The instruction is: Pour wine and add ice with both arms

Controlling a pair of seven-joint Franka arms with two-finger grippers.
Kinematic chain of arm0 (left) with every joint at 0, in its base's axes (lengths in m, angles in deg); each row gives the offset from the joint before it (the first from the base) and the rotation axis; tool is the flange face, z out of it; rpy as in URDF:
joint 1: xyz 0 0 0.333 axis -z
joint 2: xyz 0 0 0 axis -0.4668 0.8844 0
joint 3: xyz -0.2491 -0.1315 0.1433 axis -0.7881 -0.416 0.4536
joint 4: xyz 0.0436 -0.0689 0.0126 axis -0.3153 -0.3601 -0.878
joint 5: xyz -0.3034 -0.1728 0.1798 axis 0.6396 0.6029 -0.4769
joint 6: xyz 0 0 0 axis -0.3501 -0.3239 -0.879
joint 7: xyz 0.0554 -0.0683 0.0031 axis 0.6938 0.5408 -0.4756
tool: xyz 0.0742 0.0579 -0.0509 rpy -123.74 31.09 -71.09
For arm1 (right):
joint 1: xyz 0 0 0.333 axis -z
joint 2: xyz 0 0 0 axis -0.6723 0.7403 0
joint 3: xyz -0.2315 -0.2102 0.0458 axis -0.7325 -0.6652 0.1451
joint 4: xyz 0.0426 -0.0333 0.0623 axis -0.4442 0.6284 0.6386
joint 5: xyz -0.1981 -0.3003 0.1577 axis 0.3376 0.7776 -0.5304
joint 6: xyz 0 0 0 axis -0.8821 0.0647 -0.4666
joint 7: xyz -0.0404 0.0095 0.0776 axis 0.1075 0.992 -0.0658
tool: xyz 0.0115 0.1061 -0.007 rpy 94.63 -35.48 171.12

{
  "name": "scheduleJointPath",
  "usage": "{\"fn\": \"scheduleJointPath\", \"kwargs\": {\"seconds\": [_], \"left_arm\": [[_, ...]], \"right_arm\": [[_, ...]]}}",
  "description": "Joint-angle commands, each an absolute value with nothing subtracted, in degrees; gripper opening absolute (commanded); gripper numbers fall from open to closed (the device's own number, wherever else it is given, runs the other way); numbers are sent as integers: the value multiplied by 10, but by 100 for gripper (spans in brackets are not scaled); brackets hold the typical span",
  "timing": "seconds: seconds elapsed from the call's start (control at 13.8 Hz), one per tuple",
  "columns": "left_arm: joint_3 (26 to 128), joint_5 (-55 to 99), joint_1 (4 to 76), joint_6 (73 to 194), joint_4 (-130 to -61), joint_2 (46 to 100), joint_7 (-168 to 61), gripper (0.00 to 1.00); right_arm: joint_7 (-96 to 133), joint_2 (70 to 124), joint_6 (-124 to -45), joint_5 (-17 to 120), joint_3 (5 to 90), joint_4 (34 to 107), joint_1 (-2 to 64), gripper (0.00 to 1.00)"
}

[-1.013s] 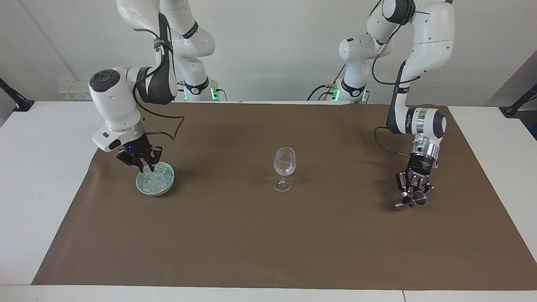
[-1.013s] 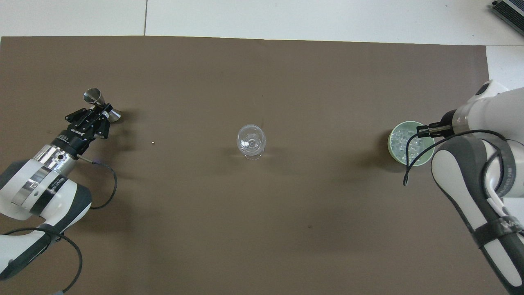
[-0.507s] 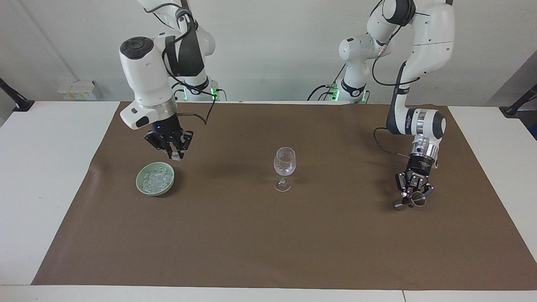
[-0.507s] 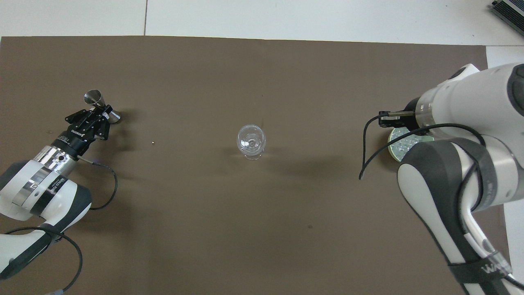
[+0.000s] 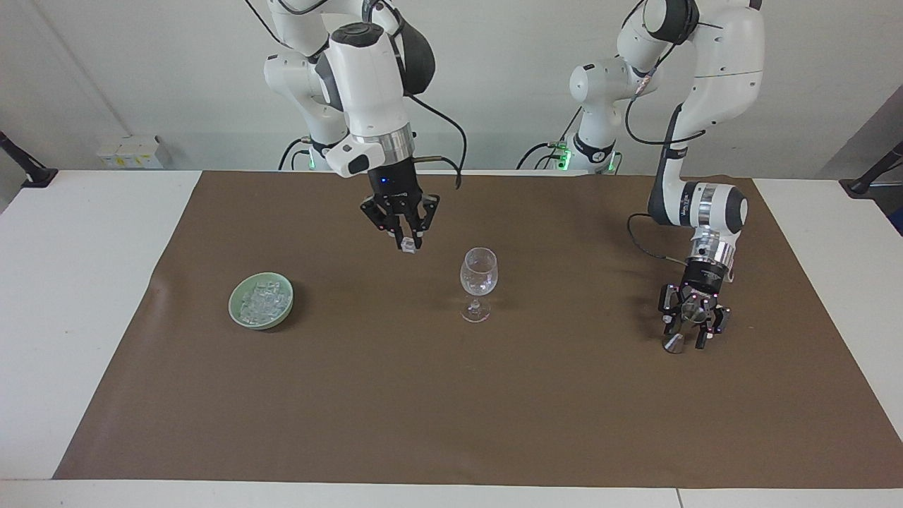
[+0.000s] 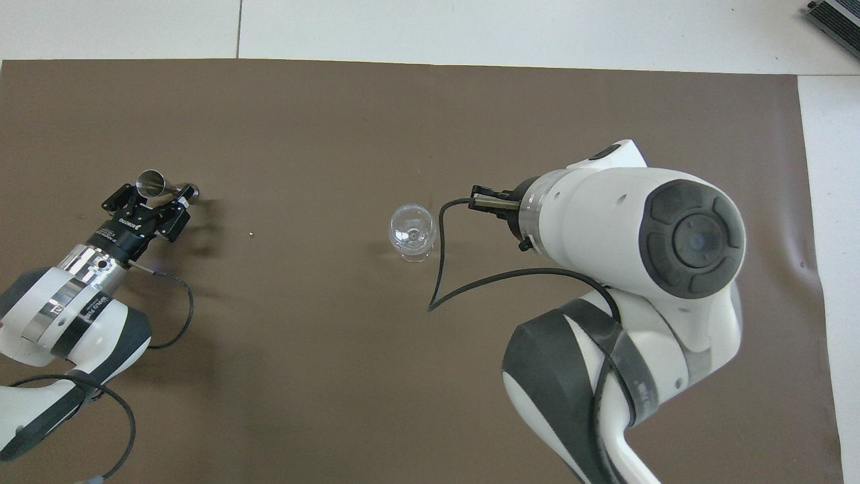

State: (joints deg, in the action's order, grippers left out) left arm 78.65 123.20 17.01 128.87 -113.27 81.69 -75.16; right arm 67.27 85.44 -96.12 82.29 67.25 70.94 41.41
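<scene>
My right gripper (image 5: pixel 407 242) is shut on one ice cube (image 5: pixel 407 245) and holds it in the air over the mat, beside the clear stemmed wine glass (image 5: pixel 478 272) toward the right arm's end. In the overhead view the right arm's wrist hides this gripper; the glass (image 6: pixel 412 230) shows next to it. More ice (image 5: pixel 262 300) lies in a green bowl (image 5: pixel 235 312). My left gripper (image 5: pixel 688 335) is open, low over a steel jigger (image 5: pixel 674 343) that lies on its side on the mat. The jigger (image 6: pixel 154 181) and left gripper (image 6: pixel 149 202) also show in the overhead view.
A brown mat (image 5: pixel 451 409) covers most of the white table (image 5: pixel 77 282). The right arm's bulk hides the bowl in the overhead view. A tiny white speck (image 6: pixel 250 234) lies on the mat between the jigger and the glass.
My right gripper rose out of the bowl with an ice cube and swung toward the glass. My left gripper opened off the jigger, which now lies on the mat.
</scene>
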Motion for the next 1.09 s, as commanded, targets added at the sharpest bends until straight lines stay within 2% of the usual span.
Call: {"fn": "scheduleJointPath", "kwargs": {"seconds": [0.0, 0.22, 0.36, 0.72, 1.01], "left_arm": [[787, 1242, 154, 1276, -1159, 803, -737, 100], [788, 1240, 160, 1304, -1176, 786, -727, 100], [787, 1233, 178, 1375, -1178, 760, -717, 100], [787, 1164, 238, 1569, -1175, 668, -717, 100], [786, 1099, 239, 1658, -1171, 629, -717, 100]], "right_arm": [[715, 880, -1006, 807, 702, 700, 418, 0], [752, 912, -1036, 815, 720, 675, 409, 0], [758, 922, -1038, 815, 721, 663, 402, 0], [759, 929, -1045, 816, 724, 678, 393, 0], [759, 940, -1046, 824, 724, 689, 387, 0]]}}
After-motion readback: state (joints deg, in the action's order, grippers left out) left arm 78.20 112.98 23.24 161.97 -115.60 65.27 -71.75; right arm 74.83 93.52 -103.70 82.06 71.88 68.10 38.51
